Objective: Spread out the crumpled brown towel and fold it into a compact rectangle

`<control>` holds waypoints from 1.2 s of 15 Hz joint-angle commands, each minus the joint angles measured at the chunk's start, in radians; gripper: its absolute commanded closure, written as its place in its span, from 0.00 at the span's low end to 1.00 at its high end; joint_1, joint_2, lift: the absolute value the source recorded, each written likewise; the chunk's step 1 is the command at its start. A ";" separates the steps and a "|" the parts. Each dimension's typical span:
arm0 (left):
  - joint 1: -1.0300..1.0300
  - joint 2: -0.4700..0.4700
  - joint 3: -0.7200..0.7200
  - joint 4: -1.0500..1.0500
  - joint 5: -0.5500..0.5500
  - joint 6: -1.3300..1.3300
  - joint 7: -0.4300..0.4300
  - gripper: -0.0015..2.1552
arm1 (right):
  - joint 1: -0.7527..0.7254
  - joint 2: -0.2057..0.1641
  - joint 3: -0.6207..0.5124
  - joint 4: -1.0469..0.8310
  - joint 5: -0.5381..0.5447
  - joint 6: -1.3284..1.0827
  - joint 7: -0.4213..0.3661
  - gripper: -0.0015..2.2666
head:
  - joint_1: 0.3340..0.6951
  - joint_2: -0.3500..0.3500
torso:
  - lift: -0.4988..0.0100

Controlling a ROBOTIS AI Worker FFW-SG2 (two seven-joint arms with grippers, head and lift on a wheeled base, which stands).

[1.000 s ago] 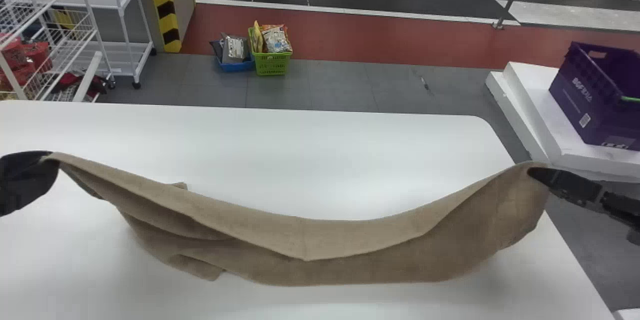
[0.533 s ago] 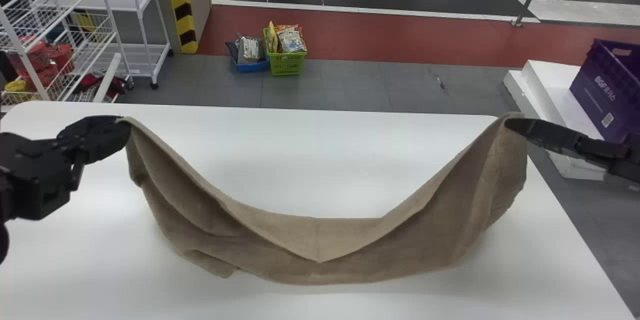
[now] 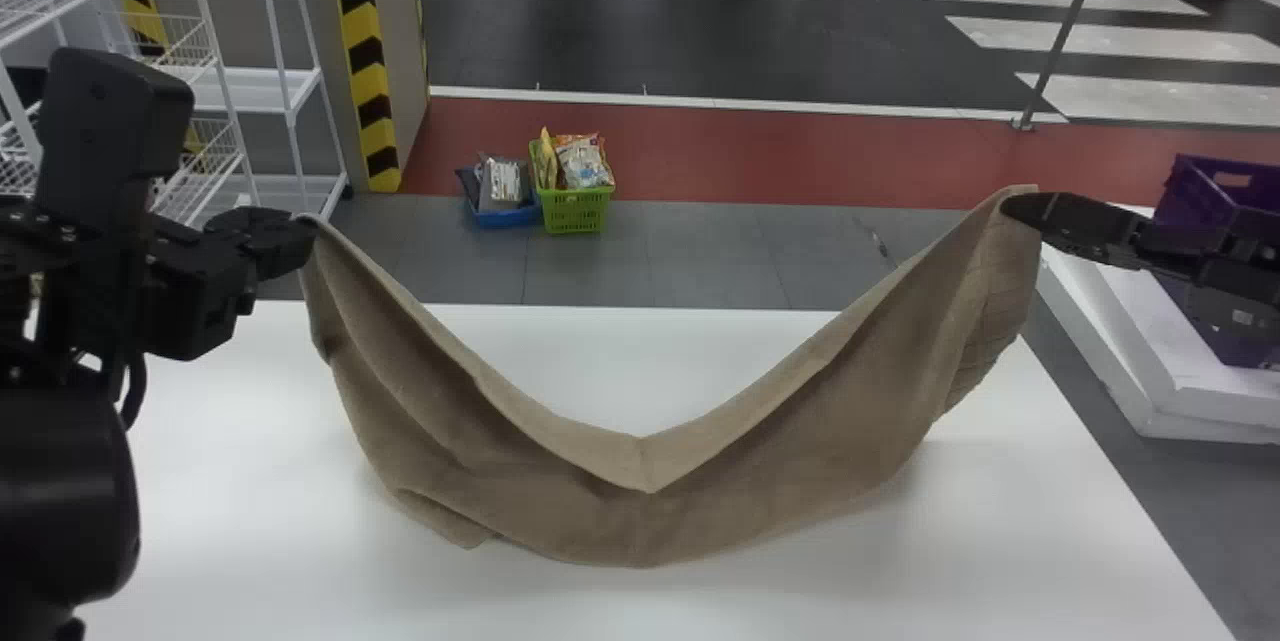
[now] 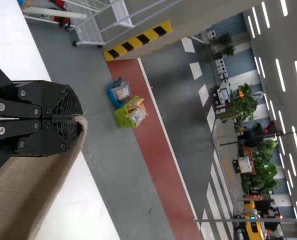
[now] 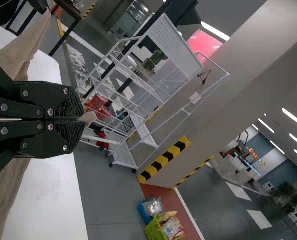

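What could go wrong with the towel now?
The towel hangs in a deep sag between the robot's left hand and right hand. Each hand pinches just a little bit at the towel's edge, so a corner might slip out and flop down. The bottom also has a small folded-over flap on the left, so the towel could land on the table with a crease.

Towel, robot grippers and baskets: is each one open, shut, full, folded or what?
Brown towel: held up by both ends, sagging in the middle, not a compact rectangle
Left gripper: shut on the towel
Right gripper: shut on the towel
Green basket: full of packets
Blue basket: has packets in it
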 commanded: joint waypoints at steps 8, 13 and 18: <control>-0.281 -0.003 -0.001 0.182 -0.009 0.109 0.036 0.87 | -0.269 -0.044 0.045 0.259 0.064 -0.058 -0.020 0.56 | 0.19 0.35 | 0.73; -0.330 -0.003 0.008 0.268 -0.009 0.106 0.057 0.87 | -0.300 -0.070 0.061 0.368 0.090 -0.212 -0.033 0.56 | 0.07 0.35 | 0.73; -0.356 -0.003 0.025 0.297 -0.004 0.106 0.074 0.87 | -0.341 -0.100 0.071 0.469 0.066 -0.310 -0.052 0.56 | 0.02 0.33 | 0.73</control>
